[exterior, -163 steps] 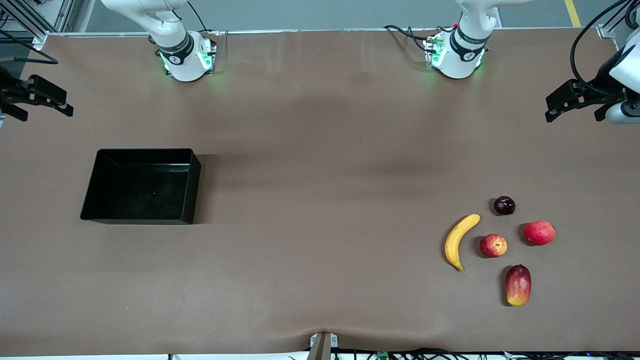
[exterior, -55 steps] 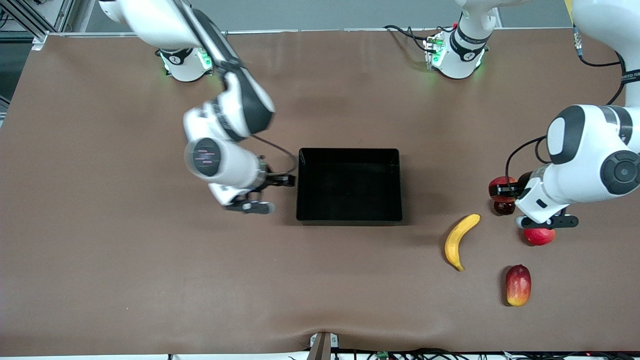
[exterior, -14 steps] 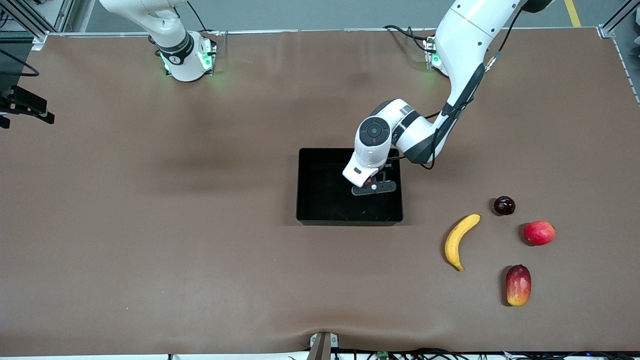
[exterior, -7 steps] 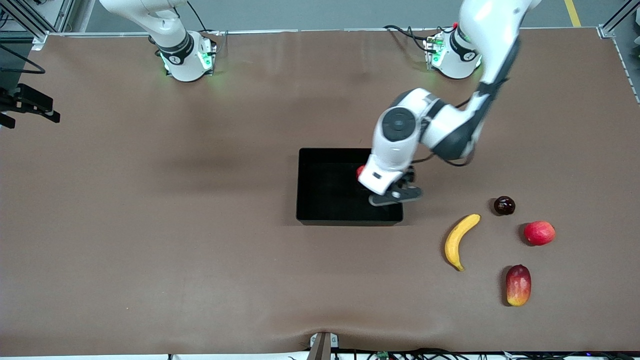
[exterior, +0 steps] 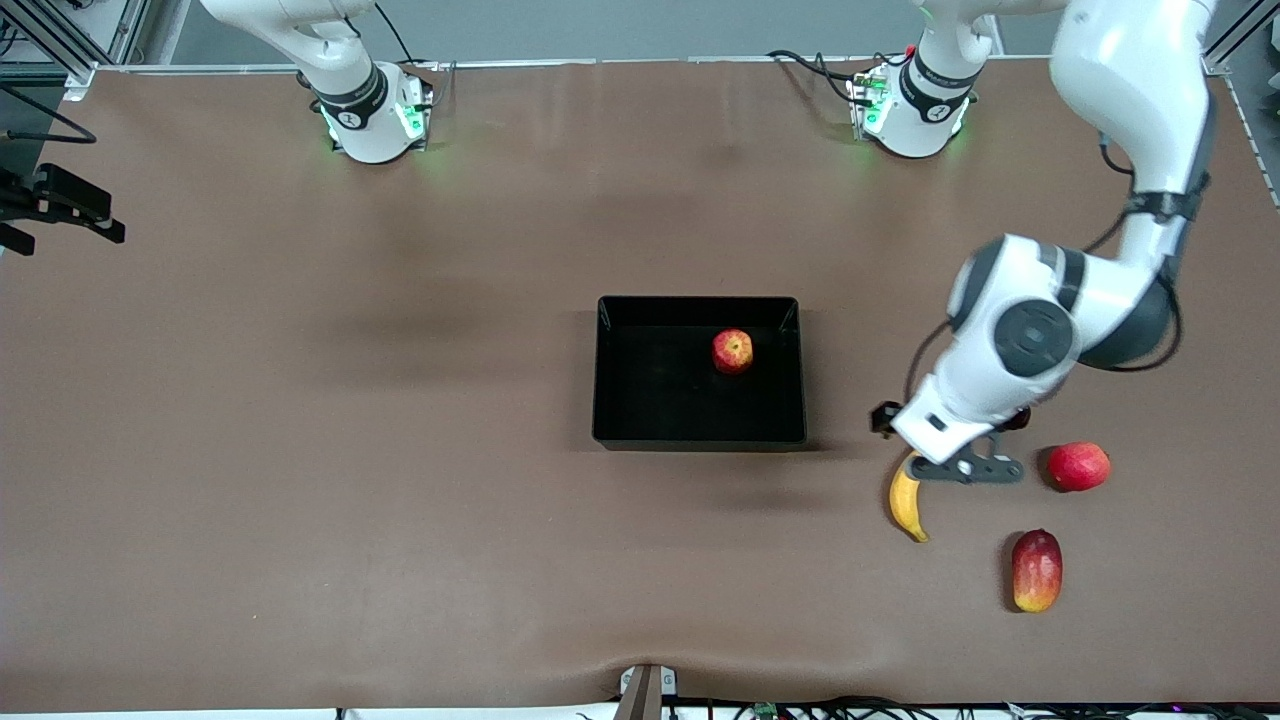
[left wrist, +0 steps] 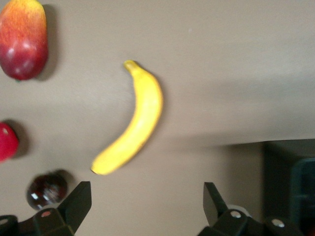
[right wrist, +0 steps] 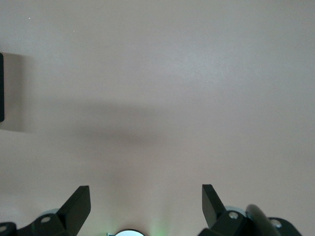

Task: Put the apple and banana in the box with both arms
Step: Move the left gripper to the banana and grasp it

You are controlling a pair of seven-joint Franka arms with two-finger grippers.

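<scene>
The apple (exterior: 732,351) lies in the black box (exterior: 640,438) at the table's middle, free of any gripper. The yellow banana (exterior: 907,505) lies on the table toward the left arm's end, partly covered by the left arm; it shows whole in the left wrist view (left wrist: 133,123). My left gripper (exterior: 940,430) hangs over the banana's far end, open and empty (left wrist: 147,206). My right gripper (exterior: 70,210) waits at the right arm's end of the table, open and empty (right wrist: 146,206).
A red-and-yellow mango-like fruit (exterior: 1036,570) and a pinkish-red round fruit (exterior: 1078,466) lie beside the banana. A dark plum (left wrist: 47,191) lies close to one left finger. The box's corner (left wrist: 290,187) shows in the left wrist view.
The left gripper has let go of the apple in the box and swung away to over the banana. The right arm has stayed put.
</scene>
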